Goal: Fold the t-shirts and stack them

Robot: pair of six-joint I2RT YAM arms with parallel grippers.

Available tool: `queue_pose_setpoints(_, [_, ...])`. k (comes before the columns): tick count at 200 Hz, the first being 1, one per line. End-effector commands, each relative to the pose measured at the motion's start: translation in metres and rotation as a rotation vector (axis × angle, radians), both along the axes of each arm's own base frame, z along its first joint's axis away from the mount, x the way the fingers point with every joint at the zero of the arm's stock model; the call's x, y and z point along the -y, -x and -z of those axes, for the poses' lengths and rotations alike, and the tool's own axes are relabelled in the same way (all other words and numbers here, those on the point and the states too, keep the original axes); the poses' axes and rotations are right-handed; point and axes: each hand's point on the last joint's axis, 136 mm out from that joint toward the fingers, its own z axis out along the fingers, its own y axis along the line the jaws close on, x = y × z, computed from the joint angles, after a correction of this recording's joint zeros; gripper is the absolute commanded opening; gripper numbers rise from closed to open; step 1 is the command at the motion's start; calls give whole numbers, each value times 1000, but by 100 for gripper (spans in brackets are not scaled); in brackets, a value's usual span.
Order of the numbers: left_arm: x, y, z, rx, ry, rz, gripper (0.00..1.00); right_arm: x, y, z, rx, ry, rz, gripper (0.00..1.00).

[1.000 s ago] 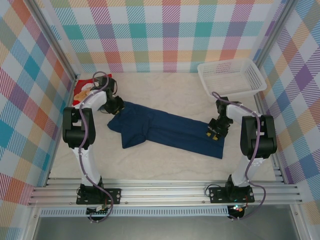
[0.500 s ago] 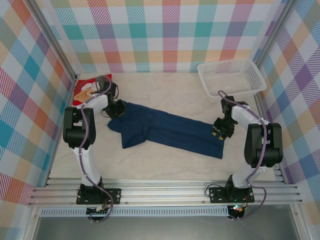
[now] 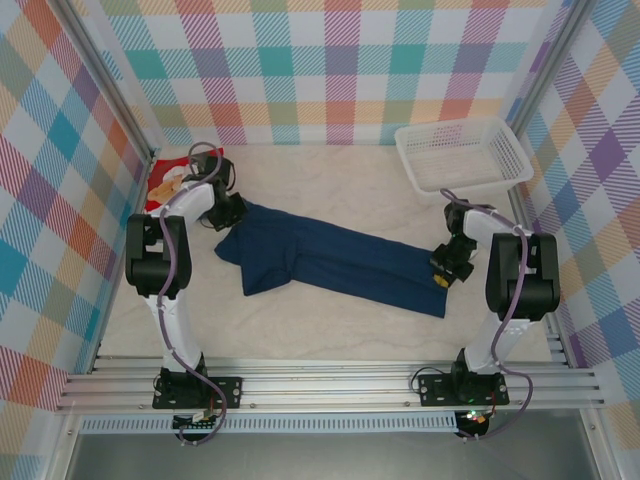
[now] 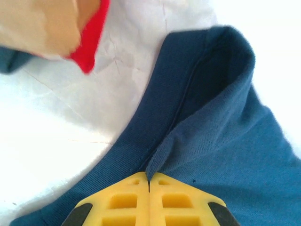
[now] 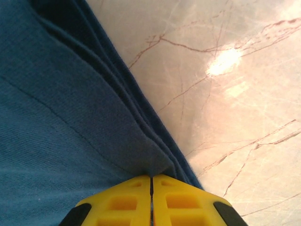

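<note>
"Top external has the navy t-shirt (image 3: 330,262) lying as a long band across the middle of the worktop (image 3: 340,190), from far left to near right," says Ana. "The red t-shirt (image 3: 163,185) sits in the far-left corner, and the white mesh basket (image 3: 409,160) is at the far right."

"And the jaws?" asks Ben.

"In the left wrist view, the left arm's jaws are together, pinching a ribbed edge of the navy cloth where it creases. In the right wrist view, the right arm's jaws are together too, nipping the stacked edge layers at the shirt's near-right end."

"So both ends are held. What could spoil it?"

"Both bites look shallow, right at the tips. If either arm lifts or pulls fast, I'd expect the cloth to slide out and that end to drop crooked. On the right, several layers lie on each other. The jaws may hold just the upper ones, and then the lower layers would trail and open the fold."

"Anything on the left?"

"The red t-shirt lies near the left arm (image 3: 205,195), so a sweep that way could drag it. Uneven lifting would also twist the long band."
</note>
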Motion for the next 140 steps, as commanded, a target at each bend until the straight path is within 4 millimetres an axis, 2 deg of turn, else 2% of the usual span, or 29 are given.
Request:
queue_pose_setpoints(1, [-20, -9, -15, 14, -61, -15, 0, 12, 8, 6, -54, 58, 6, 8])
queue_pose_setpoints(34, [-25, -12, -9, -29, -93, -15, 0, 13, 7, 5, -50, 61, 3, 8])
queue_pose_setpoints(74, [-25, 5, 9, -103, -89, -20, 0, 10, 5, 7, -38, 49, 4, 9])
queue_pose_setpoints(97, [-24, 13, 17, -134, -91, -18, 14, 8, 1, 6, -25, 36, -1, 11])
queue_pose_setpoints(113, [-28, 12, 4, -101, -108, -35, 30, 7, -2, 0, -6, 34, -8, 13])
queue_pose_setpoints(125, [-33, 8, -16, -60, -132, -64, 42, 9, -5, -6, 9, 44, -17, 16])
queue_pose_setpoints(140, [-35, 1, -45, 13, -139, -93, 44, 10, -9, -15, 33, 59, -34, 17])
